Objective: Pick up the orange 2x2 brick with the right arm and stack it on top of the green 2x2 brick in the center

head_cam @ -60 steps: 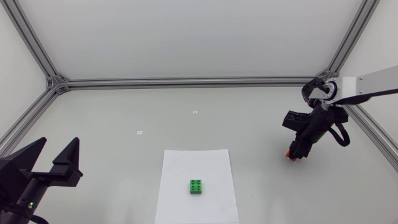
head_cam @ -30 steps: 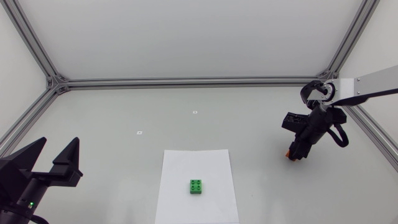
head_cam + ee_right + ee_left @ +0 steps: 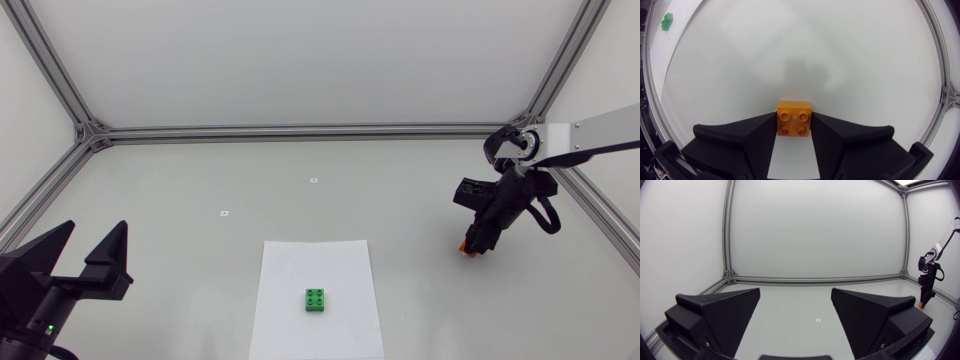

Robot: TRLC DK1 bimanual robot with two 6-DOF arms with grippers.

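The orange 2x2 brick (image 3: 795,118) sits studs-up between the fingers of my right gripper (image 3: 795,131), which press on two opposite sides of it. From overhead, the right gripper (image 3: 471,245) points down at the table's right side, with only a corner of the orange brick (image 3: 463,247) showing beneath it. The green 2x2 brick (image 3: 316,299) lies on a white sheet of paper (image 3: 300,262) at centre front, far from the right gripper; it also shows as a small green brick (image 3: 666,20) well ahead in the right wrist view. My left gripper (image 3: 95,232) rests open at front left.
Aluminium frame rails (image 3: 300,131) run along the table's back and sides. Two small markers (image 3: 313,180) lie on the grey surface behind the paper. The right rail passes close behind the right arm (image 3: 590,135).
The right gripper has shifted very slightly up and left with the orange brick between its fingers. The left arm and the green brick are unmoved.
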